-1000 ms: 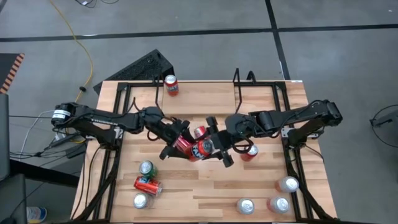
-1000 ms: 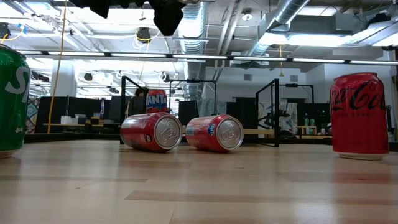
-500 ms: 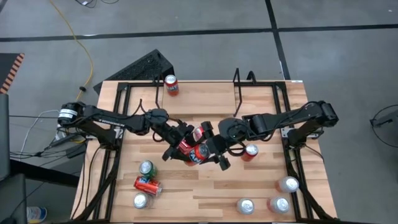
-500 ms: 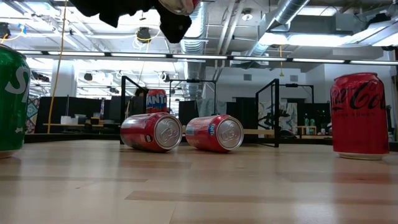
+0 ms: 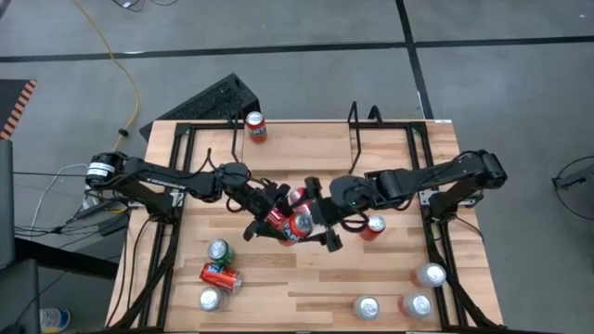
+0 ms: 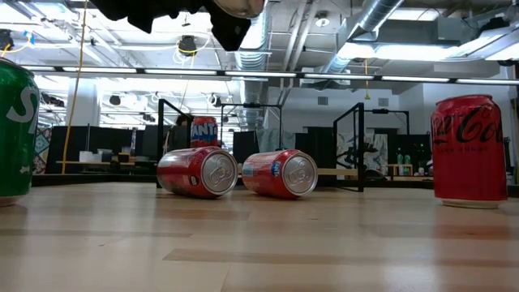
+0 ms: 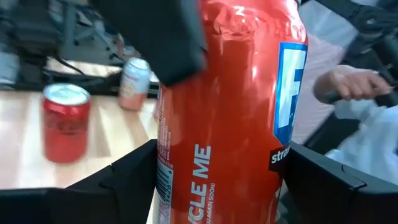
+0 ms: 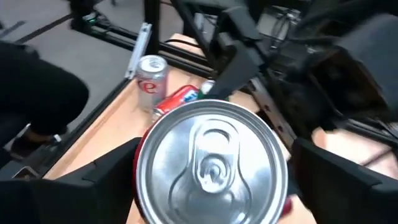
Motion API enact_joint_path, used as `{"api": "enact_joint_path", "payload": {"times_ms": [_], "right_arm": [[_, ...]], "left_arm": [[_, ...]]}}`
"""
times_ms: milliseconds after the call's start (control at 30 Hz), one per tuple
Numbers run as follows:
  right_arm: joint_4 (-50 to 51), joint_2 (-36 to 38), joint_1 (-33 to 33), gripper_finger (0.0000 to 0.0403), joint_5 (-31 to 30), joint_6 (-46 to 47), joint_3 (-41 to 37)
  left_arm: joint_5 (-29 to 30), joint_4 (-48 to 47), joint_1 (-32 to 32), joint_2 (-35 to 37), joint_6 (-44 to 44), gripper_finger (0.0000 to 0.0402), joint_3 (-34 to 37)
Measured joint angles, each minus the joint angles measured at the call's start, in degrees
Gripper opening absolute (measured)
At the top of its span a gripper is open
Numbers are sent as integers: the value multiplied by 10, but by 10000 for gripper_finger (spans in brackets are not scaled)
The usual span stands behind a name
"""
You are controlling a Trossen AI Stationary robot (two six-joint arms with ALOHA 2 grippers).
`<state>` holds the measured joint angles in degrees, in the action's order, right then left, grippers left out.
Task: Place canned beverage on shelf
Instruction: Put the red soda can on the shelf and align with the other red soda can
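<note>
You see both arms reach to the middle of the wooden table [image 5: 306, 278] and meet there, above the boards. Between them is the red can [image 5: 290, 221], lifted in the air. The left gripper [image 5: 269, 215] closes its fingers on the sides of this can, which fills the left wrist view. The right gripper [image 5: 320, 218] stands at the can's end, one finger on each side of the silver lid [image 8: 210, 163]; they do not press it. The shelf [image 5: 297, 125] is well apart from the can, at the far edge of the table, with one orange can [image 5: 255, 127] on it. Other cans stand or lie near the table's front edge.
</note>
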<state>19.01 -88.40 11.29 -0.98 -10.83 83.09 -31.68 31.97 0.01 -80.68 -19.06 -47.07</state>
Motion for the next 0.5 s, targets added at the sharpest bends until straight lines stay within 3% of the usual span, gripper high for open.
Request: {"api": "enact_joint_path", "payload": {"times_ms": [167, 367, 500], "right_arm": [[52, 46, 1, 385, -59, 93, 1], [171, 87, 23, 379, -157, 217, 2], [108, 84, 61, 379, -227, 199, -43]], "left_arm": [[85, -10, 0, 24, 19, 284, 0], [253, -31, -13, 68, 81, 285, 3], [264, 11, -35, 94, 104, 285, 6]]}}
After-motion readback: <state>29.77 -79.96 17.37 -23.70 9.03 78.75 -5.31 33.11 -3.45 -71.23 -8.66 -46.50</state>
